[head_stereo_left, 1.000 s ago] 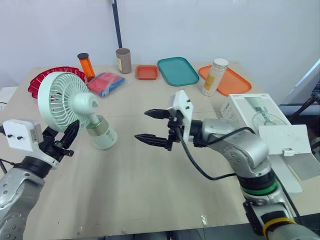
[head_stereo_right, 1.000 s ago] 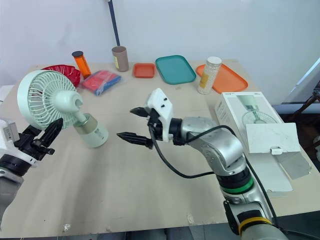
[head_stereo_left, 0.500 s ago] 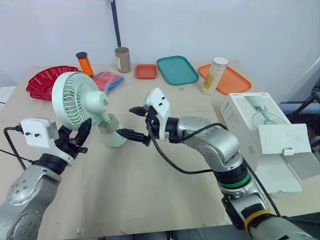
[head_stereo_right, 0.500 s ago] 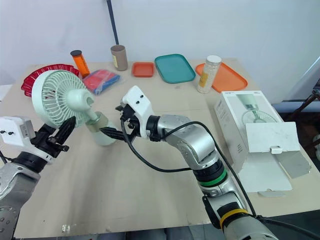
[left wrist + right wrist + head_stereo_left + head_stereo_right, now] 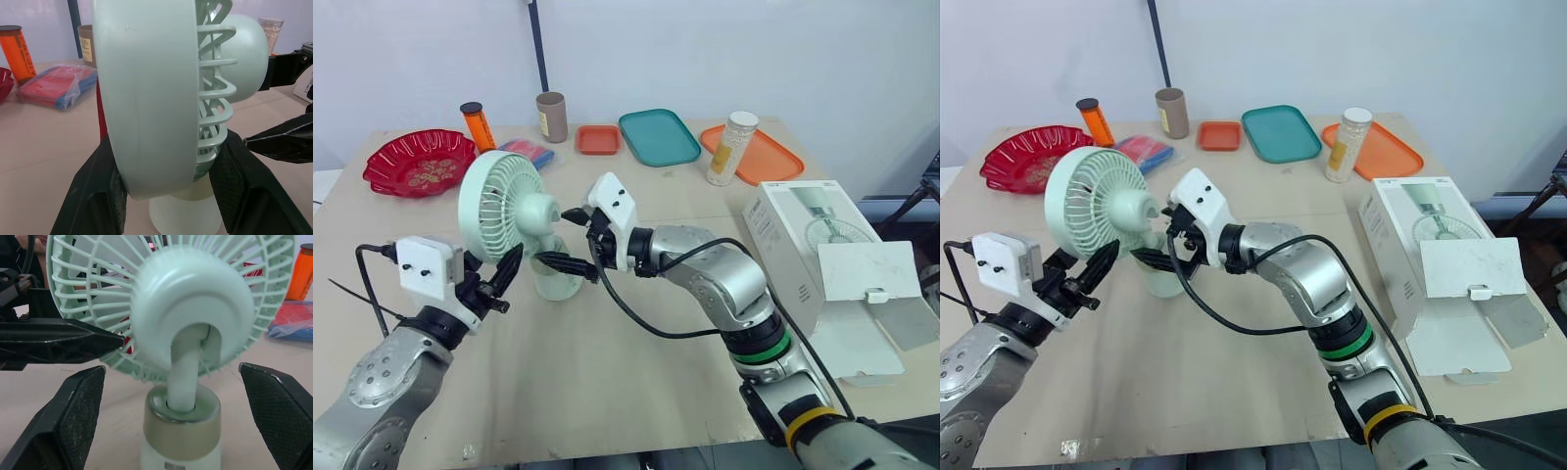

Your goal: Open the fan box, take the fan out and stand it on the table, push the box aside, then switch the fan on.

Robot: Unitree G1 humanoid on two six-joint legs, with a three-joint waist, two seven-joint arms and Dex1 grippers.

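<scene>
We are counting one fan (image 5: 509, 211) standing centre-left on the table (image 5: 636, 362), one opened box (image 5: 803, 235) at the right edge, and two grippers. The left wrist view is showing the left gripper (image 5: 507, 279) with its pads (image 5: 98, 196) clamping the fan's cage (image 5: 146, 98). The right wrist view is showing the right gripper (image 5: 553, 235) gaping wide around the stem (image 5: 183, 377), touching nothing.

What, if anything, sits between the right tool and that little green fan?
A finger of the left tool does. The right tool is open just behind the fan, its fingers flanking the stalk without touching. The left tool clasps the fan's head across its rim.
</scene>
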